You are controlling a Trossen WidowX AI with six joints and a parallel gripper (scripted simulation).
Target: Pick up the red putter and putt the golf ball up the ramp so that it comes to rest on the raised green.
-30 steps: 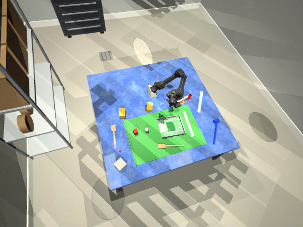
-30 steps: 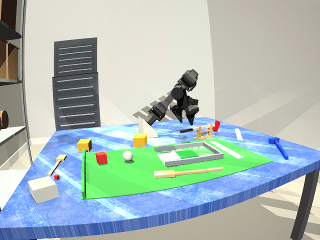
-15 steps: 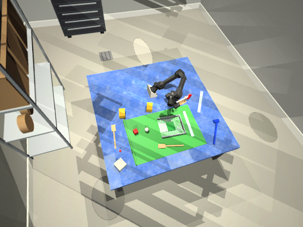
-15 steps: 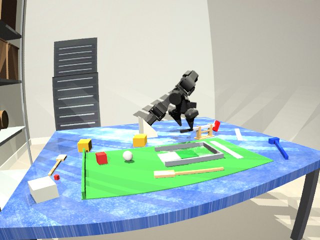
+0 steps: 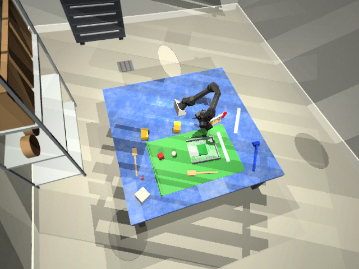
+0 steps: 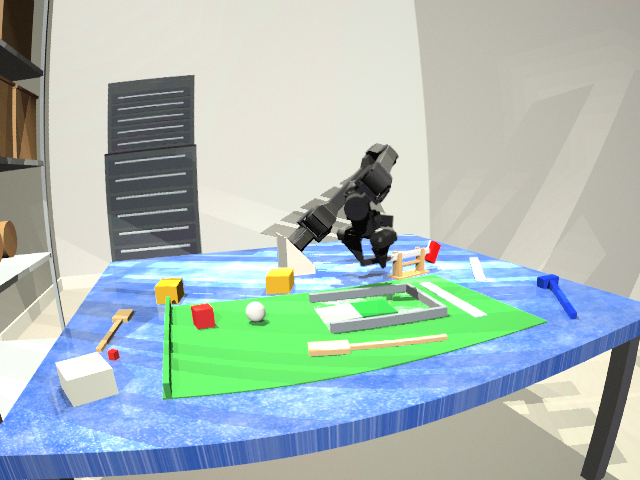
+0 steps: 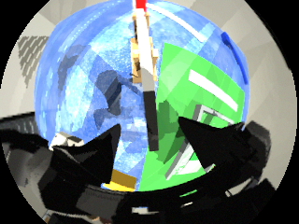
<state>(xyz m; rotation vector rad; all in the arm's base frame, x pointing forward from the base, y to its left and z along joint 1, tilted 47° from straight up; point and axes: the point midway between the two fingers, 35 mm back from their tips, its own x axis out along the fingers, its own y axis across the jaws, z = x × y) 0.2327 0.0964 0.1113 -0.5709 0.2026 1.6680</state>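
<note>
The red putter rests on a small wooden rack, its red head at the far end and its black grip toward the arm. My gripper is open. In the wrist view the black grip runs between the two spread fingertips, without visible contact; the exact height gap is unclear. The white golf ball sits on the green mat. The white ramp leads up to the raised green inside grey walls.
A red cube is beside the ball. Two yellow blocks stand behind the mat. A wooden mallet lies on the mat, a blue one to the right. A white block is front left.
</note>
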